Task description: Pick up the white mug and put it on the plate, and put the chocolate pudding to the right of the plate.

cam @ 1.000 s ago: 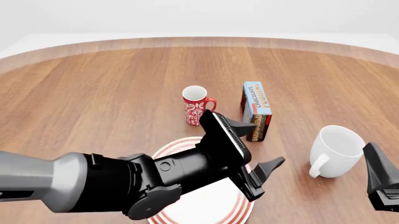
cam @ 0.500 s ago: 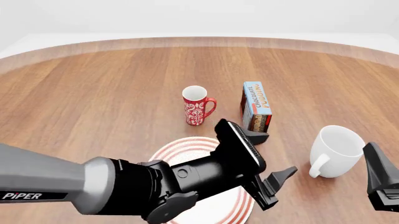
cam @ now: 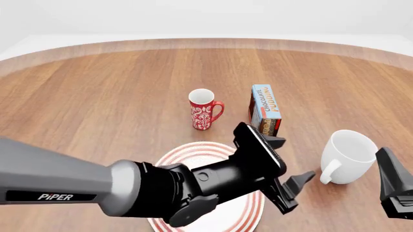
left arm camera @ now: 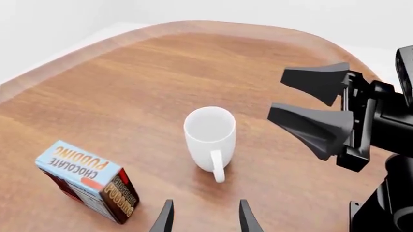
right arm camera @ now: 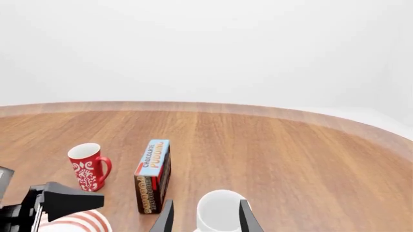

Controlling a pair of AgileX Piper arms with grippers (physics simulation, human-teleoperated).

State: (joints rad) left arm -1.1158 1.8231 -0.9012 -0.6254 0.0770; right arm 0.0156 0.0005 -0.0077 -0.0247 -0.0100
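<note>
The white mug [cam: 348, 155] stands upright on the worktop [cam: 116, 96], well to the right of the plate [cam: 193, 153], mouth up and empty, with its loop handle turned toward the arms' side and slightly toward the plate. The left gripper [cam: 288, 166] hangs over the plate's right edge with its jaws spread wide and nothing between them, aimed at the mug but short of it. In the left wrist view the mug [left arm camera: 210, 137] sits ahead of the two fingertips [left arm camera: 166, 218], the handle pointing back at the camera.

The step in hand looks like the reach for the mug, and the care lies in where the fingers land. A rounded glossy body will likely slip from a side pinch, so a better hold is one finger inside the mouth and one outside, on the rim beside the handle. The gripper should come in level, descend only once the rim wall sits between the fingers, and close gently so the mug does not tip.

The chocolate pudding [cam: 265, 114] stands upright behind the plate's right edge, just beyond the left gripper, so the arm should not swing back into it. The red mug [cam: 204, 109] stands behind the plate, left of the pudding, out of the path.

The right gripper [cam: 395, 189] waits right of the white mug, close beside it; its fingers appear parted in its own wrist view with the mug [right arm camera: 219, 211] just ahead, though the front view crops it too much to be sure.
</note>
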